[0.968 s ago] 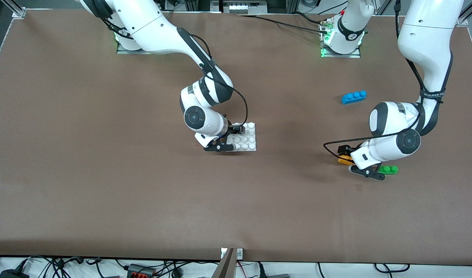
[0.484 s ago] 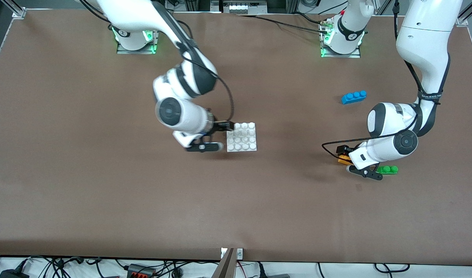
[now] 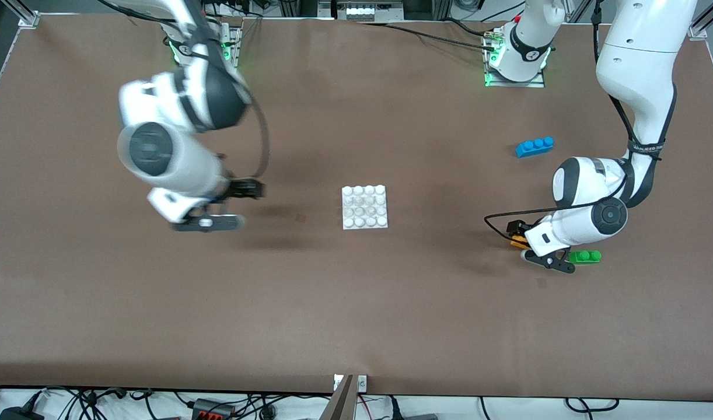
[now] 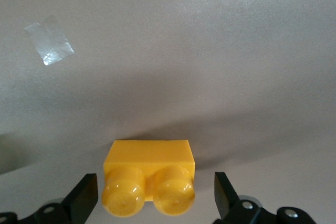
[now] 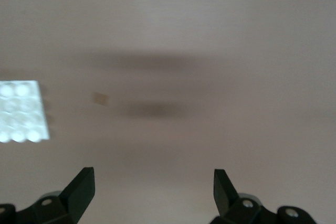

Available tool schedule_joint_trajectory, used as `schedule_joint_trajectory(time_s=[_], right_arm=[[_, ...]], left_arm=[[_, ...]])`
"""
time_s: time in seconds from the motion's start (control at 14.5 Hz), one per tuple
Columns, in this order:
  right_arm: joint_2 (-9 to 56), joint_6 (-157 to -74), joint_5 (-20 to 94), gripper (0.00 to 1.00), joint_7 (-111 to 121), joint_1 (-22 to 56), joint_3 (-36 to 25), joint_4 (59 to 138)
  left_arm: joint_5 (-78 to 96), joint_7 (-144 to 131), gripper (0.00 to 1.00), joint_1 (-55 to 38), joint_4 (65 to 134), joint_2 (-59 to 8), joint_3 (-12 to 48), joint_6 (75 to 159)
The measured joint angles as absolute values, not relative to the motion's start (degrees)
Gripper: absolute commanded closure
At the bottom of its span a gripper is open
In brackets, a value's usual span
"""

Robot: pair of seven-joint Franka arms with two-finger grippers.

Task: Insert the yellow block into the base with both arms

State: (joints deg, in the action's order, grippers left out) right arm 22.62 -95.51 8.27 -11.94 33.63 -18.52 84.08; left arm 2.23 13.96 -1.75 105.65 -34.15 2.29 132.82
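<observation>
The yellow block [image 3: 515, 241] lies on the table toward the left arm's end; in the left wrist view [image 4: 149, 174] its two studs face the camera. My left gripper [image 3: 517, 236] is low over it and open [image 4: 152, 200], with one finger on each side of the block and a gap at both. The white base [image 3: 364, 206] lies flat mid-table with nothing on it; it shows at the edge of the right wrist view [image 5: 21, 111]. My right gripper [image 3: 247, 191] is open and empty [image 5: 152, 195], up over bare table between the base and the right arm's end.
A green two-stud brick [image 3: 586, 256] lies right beside the left hand, nearer the front camera. A blue three-stud brick [image 3: 534, 146] lies farther from the camera. A small clear tape patch [image 4: 49, 46] is on the table near the yellow block.
My right arm has left the base's edge, swinging up and toward its own end of the table. The base stays put. My left gripper has barely moved at the yellow block.
</observation>
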Motion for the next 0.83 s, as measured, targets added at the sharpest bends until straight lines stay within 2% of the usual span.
schedule_joint_trajectory(time_s=[0.21, 0.48, 0.83], right_arm=[[17.7, -90.8, 8.1, 0.0, -1.4, 28.4, -22.7, 84.1], [12.2, -86.7, 8.1, 0.0, 4.7, 26.5, -28.4, 84.1], [12.3, -86.4, 6.5, 0.0, 6.8, 26.6, -29.9, 85.0]], left_arm=[[2.2, 14.0, 0.32, -1.7, 105.6, -34.2, 2.3, 132.8], [2.2, 14.0, 0.37, -1.7, 105.6, -34.1, 2.3, 132.8], [2.2, 14.0, 0.39, -1.7, 105.2, -33.9, 2.5, 130.9]])
